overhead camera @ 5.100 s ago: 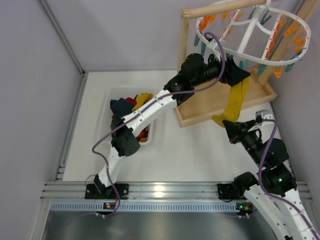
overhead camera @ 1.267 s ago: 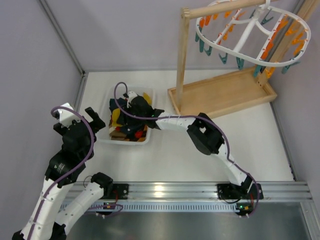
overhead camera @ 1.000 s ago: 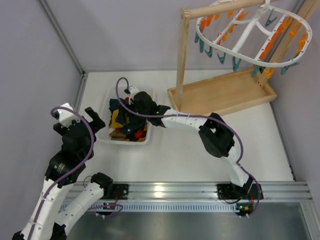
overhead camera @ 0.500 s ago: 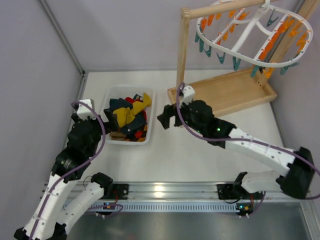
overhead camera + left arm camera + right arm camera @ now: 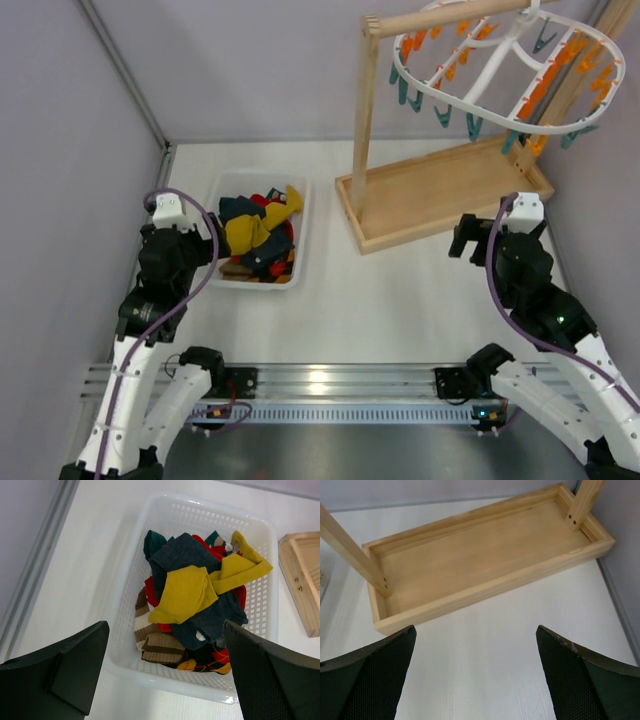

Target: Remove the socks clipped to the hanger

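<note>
The white table (image 5: 400,300) lies under both pincers. The wooden stand (image 5: 440,195) stands on it just ahead of the right pincer (image 5: 472,236), and in the right wrist view its tray base (image 5: 470,545) fills the space beyond the 2 dark fingers (image 5: 370,675). This pincer is spread wide and grips nothing. It hangs over bare table on the near side of the tray, apart from the wood.

The hanger (image 5: 497,62), a white oval ring with crossbars, hangs from the stand's top bar, above and beyond the right pincer and well apart from it. It is far off to the right of the left pincer (image 5: 200,248). Orange and teal clothespins (image 5: 443,115) dangle around its rim.

The white mesh basket (image 5: 305,240) sits just ahead of the left pincer, whose tip is near the basket's left wall. The left pincer is also spread wide and empty. In its wrist view its 2 fingers (image 5: 70,665) frame the near rim of the basket (image 5: 125,570) without touching it.

The socks (image 5: 192,592) lie heaped inside the basket, ahead of and below the left pincer and apart from it. A mustard-yellow one lies on top of dark blue-grey ones, with red, dark teal, brown-striped and argyle pieces beneath. From the right pincer the heap lies well off to the left.
</note>
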`<action>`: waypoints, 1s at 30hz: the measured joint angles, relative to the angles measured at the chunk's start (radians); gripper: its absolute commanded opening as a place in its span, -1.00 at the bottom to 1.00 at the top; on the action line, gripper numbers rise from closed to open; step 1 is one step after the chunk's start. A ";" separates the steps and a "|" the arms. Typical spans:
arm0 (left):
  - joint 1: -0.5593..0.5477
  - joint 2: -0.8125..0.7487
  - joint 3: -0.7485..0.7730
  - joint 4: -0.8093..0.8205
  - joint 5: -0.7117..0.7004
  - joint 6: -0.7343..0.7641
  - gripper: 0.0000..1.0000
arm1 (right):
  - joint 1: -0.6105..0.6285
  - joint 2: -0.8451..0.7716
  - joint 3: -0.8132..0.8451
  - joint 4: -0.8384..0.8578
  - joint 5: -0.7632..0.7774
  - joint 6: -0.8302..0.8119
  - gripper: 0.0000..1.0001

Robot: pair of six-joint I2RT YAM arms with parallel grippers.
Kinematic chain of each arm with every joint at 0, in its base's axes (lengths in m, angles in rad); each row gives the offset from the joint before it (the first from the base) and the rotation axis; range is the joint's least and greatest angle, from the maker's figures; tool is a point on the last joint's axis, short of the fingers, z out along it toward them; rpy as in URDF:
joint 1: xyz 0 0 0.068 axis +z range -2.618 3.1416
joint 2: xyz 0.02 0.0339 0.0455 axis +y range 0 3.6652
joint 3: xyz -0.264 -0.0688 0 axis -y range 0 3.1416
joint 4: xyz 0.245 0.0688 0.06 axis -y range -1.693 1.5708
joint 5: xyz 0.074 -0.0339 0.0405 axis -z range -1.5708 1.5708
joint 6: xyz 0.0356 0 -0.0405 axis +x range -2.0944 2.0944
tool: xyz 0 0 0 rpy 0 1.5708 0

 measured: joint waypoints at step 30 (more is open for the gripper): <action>-0.020 -0.274 -0.122 0.008 0.022 -0.012 0.98 | -0.005 -0.363 0.094 -0.243 0.040 -0.043 0.99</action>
